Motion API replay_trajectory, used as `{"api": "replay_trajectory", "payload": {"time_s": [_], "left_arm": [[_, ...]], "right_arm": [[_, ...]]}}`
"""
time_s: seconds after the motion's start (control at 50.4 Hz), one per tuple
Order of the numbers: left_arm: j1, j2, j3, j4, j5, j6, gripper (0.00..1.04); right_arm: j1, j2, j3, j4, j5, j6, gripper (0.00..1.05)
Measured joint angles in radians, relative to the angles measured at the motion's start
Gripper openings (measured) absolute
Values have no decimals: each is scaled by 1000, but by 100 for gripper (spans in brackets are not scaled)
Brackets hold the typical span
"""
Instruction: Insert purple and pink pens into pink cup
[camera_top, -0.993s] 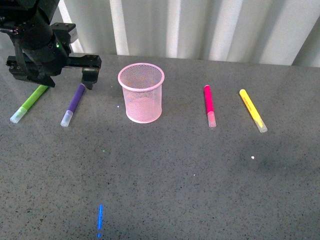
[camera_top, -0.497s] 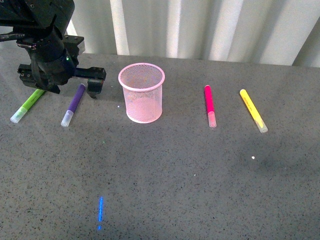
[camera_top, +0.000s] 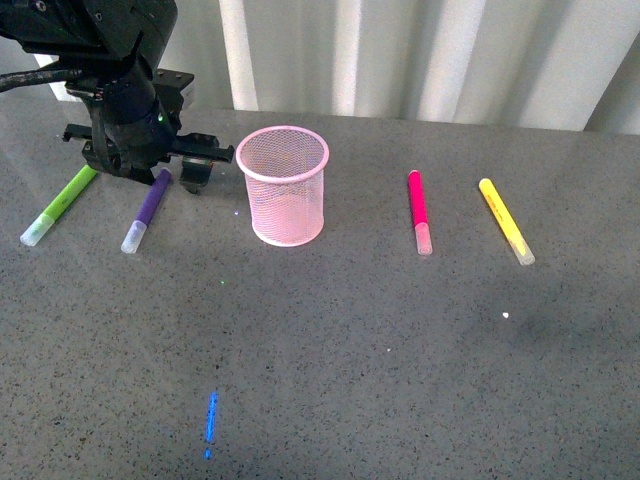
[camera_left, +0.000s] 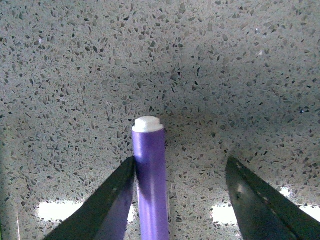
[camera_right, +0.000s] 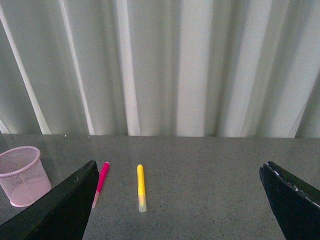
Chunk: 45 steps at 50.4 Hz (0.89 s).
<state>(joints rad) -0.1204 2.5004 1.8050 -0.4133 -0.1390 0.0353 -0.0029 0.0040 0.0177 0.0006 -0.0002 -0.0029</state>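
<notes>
The purple pen (camera_top: 146, 211) lies on the grey table left of the pink cup (camera_top: 284, 185). My left gripper (camera_top: 176, 172) is open and low over the pen's far end. In the left wrist view the purple barrel (camera_left: 150, 180) lies between the jaws, close against one finger (camera_left: 107, 205), with a gap to the other. The pink pen (camera_top: 418, 209) lies right of the cup; it also shows in the right wrist view (camera_right: 100, 181), as does the cup (camera_right: 22, 175). My right gripper (camera_right: 177, 200) is open, empty, and out of the front view.
A lime green pen (camera_top: 57, 206) lies left of the purple one. A yellow pen (camera_top: 504, 220) lies right of the pink pen and shows in the right wrist view (camera_right: 141, 187). A white curtain hangs behind the table. A blue light streak (camera_top: 211, 418) marks the near table.
My left arm has moved right and toward the cup, and the gripper now straddles the purple pen's far end. The pens and cup have not moved.
</notes>
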Motion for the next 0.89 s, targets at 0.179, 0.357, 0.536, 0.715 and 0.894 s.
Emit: {"api": "replay_trajectory", "payload": {"time_s": [0.179,0.357,0.536,0.715,0.894], "left_arm": [[5,0,-8,7,-31,14,25],[10,-5,-26,31,-38,13,12],[25,-50,-84,92,-14,4,12],[83,-205,-157,227,8,0,12],[121,-438,-295,546,-24,-108,12]], "right_arm": [[0,0,0,0,0,0,98],[0,0,0,0,0,0,98],[0,0,0,0,0,0,98],[0,0,0,0,0,0,98],[0,0,0,0,0,0,98]]}}
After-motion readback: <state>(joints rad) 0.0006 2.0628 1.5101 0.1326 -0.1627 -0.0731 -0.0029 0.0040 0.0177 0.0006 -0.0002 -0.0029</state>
